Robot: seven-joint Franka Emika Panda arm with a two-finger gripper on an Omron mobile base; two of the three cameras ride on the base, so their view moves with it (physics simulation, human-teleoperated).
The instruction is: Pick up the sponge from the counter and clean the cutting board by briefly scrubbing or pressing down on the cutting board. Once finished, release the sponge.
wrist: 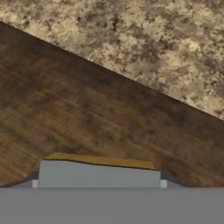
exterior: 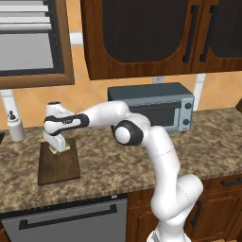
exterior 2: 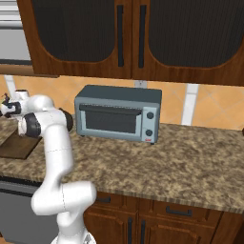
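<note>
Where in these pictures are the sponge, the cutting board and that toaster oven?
sponge (wrist: 98, 174): hand view, its grey-blue top layer.
cutting board (exterior: 59, 166): left base view, bare wood near its front edge.
toaster oven (exterior 2: 114, 121): right base view, its dark glass door.

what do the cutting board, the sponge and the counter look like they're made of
The cutting board looks like dark matte wood with streaky grain. The sponge seems to be two layers, a grey-blue scrub face over yellow-tan foam, going by the colour split. The counter appears to be speckled granite-like stone, though it could be laminate.

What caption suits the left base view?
Gripper presses the sponge onto the cutting board.
</note>
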